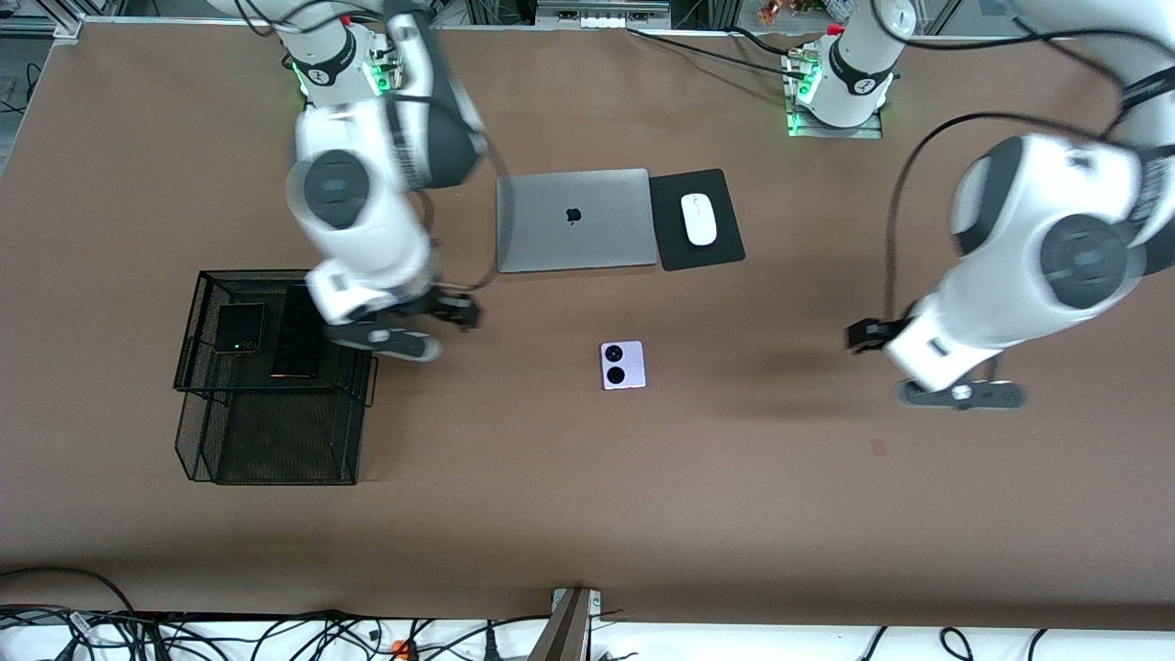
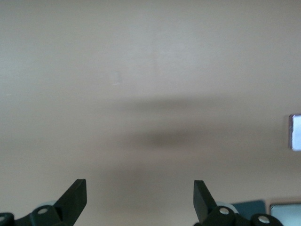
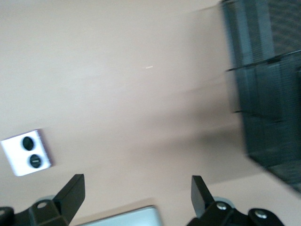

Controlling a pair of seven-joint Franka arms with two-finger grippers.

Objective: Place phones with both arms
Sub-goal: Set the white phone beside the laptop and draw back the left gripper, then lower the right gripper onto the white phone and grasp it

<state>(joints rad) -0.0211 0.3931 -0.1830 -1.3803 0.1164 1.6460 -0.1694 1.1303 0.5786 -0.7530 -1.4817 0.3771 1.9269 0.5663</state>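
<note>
The lilac-white phone [image 1: 623,364] with two black circles lies flat on the brown table, nearer the front camera than the laptop. The small squarish black phone [image 1: 240,328] and the long slim black phone [image 1: 298,335] lie side by side on the upper tier of the black mesh rack [image 1: 275,450]. My right gripper [image 1: 404,341] hovers beside the rack over bare table, open and empty [image 3: 138,181]. Its wrist view shows the lilac phone [image 3: 26,152] and the rack [image 3: 268,94]. My left gripper [image 1: 959,393] is over bare table toward the left arm's end, open and empty [image 2: 140,186]. The lilac phone's edge [image 2: 295,132] shows in its view.
A closed silver laptop [image 1: 575,220] lies mid-table near the bases. Beside it a white mouse [image 1: 699,218] sits on a black pad [image 1: 696,218]. Cables run along the table's front edge.
</note>
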